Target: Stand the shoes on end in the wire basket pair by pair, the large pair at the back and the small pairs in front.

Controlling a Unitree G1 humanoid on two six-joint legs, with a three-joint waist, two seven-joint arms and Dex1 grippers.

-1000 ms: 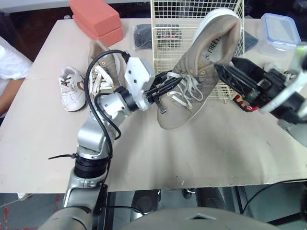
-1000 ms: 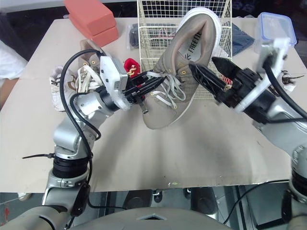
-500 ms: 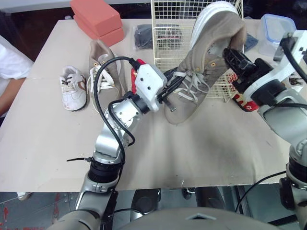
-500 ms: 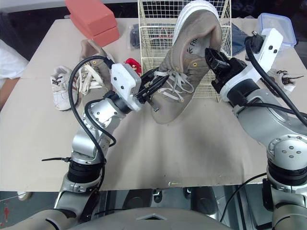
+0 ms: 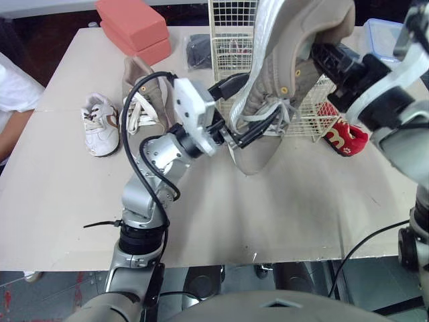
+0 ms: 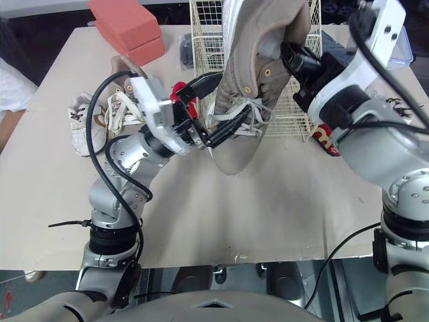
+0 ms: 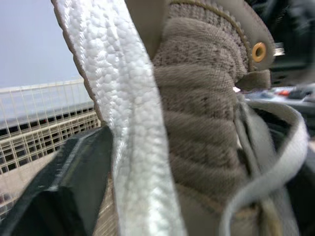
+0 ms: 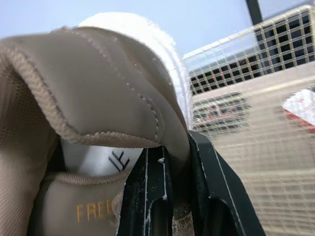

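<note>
The large taupe canvas shoe with a white sole (image 5: 285,67) is shown lifted off the beige table (image 5: 301,201), toe down and heel up, at upper centre of the frame, just in front of the white wire basket (image 5: 231,27) and not yet inside it. The right gripper (image 5: 322,50) is clenched on the heel collar, one finger inside the shoe. The left gripper (image 5: 244,107) is opening around the forefoot, sole to laces. The matching taupe shoe (image 5: 137,87) and a small white shoe (image 5: 100,124) are seen at upper left, and a small red shoe (image 5: 345,137) lies to the right of the basket.

Three failures may be expected. The toe could be caught on the basket's front rim if it is not raised enough. The loose laces could be snagged in the wire or around the left fingers at release. The soft collar could be pulled from the right pinch, so that the shoe is dropped or the light basket is pushed back.
</note>
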